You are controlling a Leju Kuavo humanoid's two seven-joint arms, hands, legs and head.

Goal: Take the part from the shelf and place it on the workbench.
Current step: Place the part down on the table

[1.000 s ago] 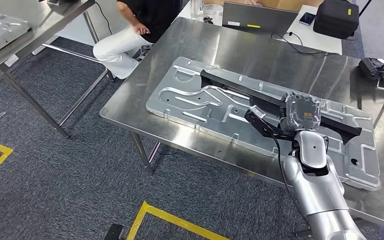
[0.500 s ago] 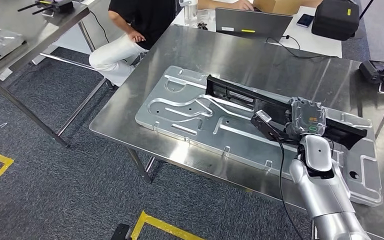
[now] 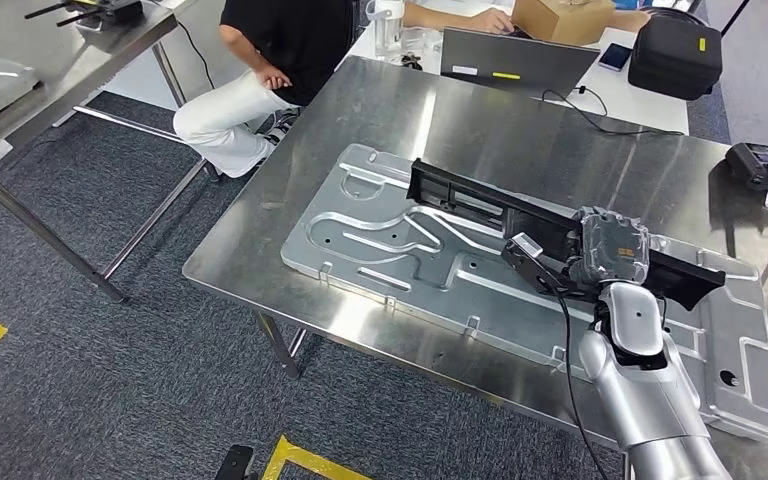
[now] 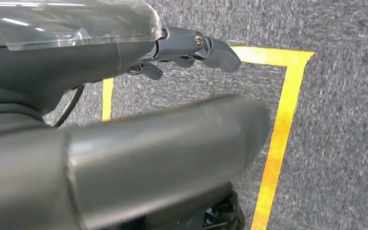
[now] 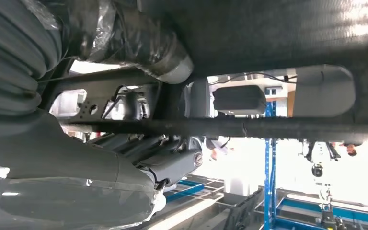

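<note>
1. The long black part (image 3: 480, 205) lies across the silver stamped panel (image 3: 380, 235) near the worktop's (image 3: 480, 115) front edge.
2. The right hand (image 3: 600, 250) grips the part's right portion, fingers wrapped round its bar (image 5: 268, 127).
3. The left hand (image 4: 191, 45) hangs over carpet, fingers loosely curled, holding nothing.

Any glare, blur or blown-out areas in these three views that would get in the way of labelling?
Head view: sharp, soft reflections on the steel workbench, the black part in the right hand reads clearly. Left wrist view: the left hand is close and blurred, the carpet sharper. Right wrist view: the part is a dark silhouette against an overexposed background.
</note>
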